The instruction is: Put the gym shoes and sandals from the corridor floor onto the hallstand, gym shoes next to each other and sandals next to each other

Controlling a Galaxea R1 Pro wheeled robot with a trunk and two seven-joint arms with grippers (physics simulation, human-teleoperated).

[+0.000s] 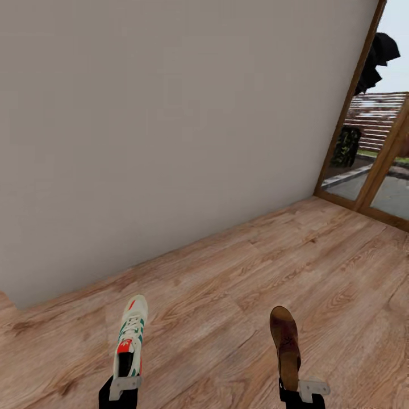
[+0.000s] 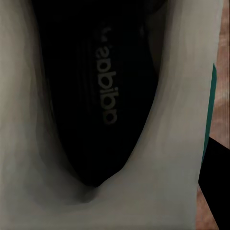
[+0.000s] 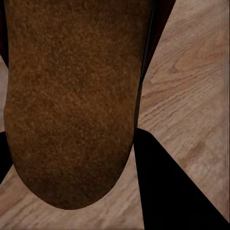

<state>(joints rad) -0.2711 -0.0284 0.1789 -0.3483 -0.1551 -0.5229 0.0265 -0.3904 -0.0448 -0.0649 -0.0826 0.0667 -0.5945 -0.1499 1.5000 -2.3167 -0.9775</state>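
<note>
One gym shoe, white with green stripes and a red-orange tongue, points away from me at the lower left of the head view, with my left gripper shut on its heel end. The left wrist view looks into this gym shoe, showing its dark insole. A brown sandal points forward at the lower right, and my right gripper is shut on its rear end. In the right wrist view the sandal hangs over the corridor floor. The hallstand is out of view.
A plain pale wall stands close ahead, slanting across the head view. A wooden-framed glass door is at the right, with a yard behind it. Wood-plank corridor floor spreads between the wall and me.
</note>
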